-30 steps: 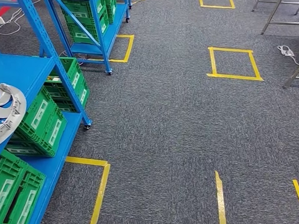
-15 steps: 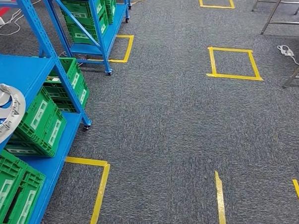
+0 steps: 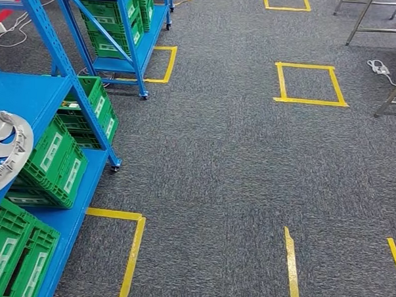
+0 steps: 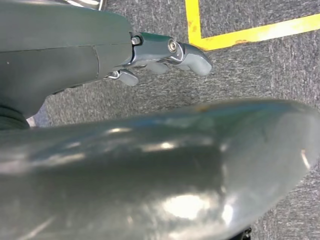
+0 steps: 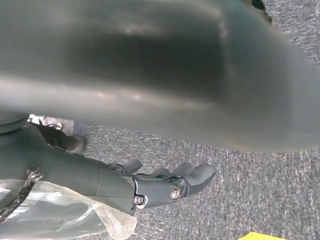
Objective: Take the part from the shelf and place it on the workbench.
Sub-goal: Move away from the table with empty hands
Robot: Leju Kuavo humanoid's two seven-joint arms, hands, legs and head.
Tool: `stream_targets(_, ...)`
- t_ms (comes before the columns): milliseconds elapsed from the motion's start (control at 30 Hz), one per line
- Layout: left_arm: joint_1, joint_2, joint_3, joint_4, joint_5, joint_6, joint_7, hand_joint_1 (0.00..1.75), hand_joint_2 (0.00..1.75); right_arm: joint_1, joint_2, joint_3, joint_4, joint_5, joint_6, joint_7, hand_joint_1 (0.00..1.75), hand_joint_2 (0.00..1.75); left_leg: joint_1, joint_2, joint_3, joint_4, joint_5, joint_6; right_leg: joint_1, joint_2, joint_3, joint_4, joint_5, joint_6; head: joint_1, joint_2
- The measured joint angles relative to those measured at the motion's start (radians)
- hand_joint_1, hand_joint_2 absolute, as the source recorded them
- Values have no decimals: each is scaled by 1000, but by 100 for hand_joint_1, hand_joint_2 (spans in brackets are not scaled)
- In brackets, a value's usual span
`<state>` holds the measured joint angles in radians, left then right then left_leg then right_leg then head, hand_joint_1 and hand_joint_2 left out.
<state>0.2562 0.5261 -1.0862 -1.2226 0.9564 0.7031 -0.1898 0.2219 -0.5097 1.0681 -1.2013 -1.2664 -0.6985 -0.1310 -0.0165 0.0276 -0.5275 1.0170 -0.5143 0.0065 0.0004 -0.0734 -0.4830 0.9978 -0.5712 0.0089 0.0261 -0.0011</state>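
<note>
**Hubcap waits on the blue shelf while both hands hang over the carpet**

Since a second ago the whole head view has stayed practically the same, so the camera has not turned; nothing on the floor has itself moved, and over the last half second the picture holds steady. The part, a silver hubcap [image 3: 2,152], lies flat on the top deck of the near blue shelf [image 3: 37,97] at about nine o'clock in the head view, cut off by the picture's edge. Below it, toward eight o'clock, green crates [image 3: 57,162] sit on the lower deck, with more green crates [image 3: 13,252] at seven o'clock. A second blue shelf [image 3: 134,34] with crates stands at eleven o'clock.

Yellow tape squares [image 3: 308,83] mark the grey carpet [image 3: 220,169] at one o'clock and eleven o'clock, and tape strips [image 3: 291,267] lie at five o'clock. Metal table legs [image 3: 360,21] and a white power strip [image 3: 378,67] sit at two o'clock.

The left hand [image 4: 158,55] hangs over carpet near a yellow tape corner [image 4: 196,35], its fingers lying close together and nearly straight, holding nothing. The right hand [image 5: 158,187] also hangs over carpet, its fingers gently curved and side by side, with nothing in them; the blur makes it hard to tell how far the thumb stands off.
</note>
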Motion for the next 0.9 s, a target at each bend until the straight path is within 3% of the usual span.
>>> stream_targets(700, -7, 2, -18, 9, -2, 0, -9, 0, 0, -33, -14, 80, 13, -77, 0, -49, 0, 0, 0, 0, 0, 0, 0, 0, 0, 0, 0, 0, 0, 0, 0, 0)
stream_targets(767, -7, 1, -18, 11, -3, 0, -7, 0, 0, -38, -14, 85, 14, -82, 0, -52, 0, 0, -2, 0, -1, 4, -2, 5, -2, 0, 0, -2, 2, 4, 0, 0)
stream_targets(900, -6, 1, -18, 15, -3, 0, -7, 0, 0, -50, -16, 94, 15, -88, 0, -55, 0, 0, 1, -2, 11, -26, 8, 29, -4, 3, 8, -8, 0, 15, 0, 0)
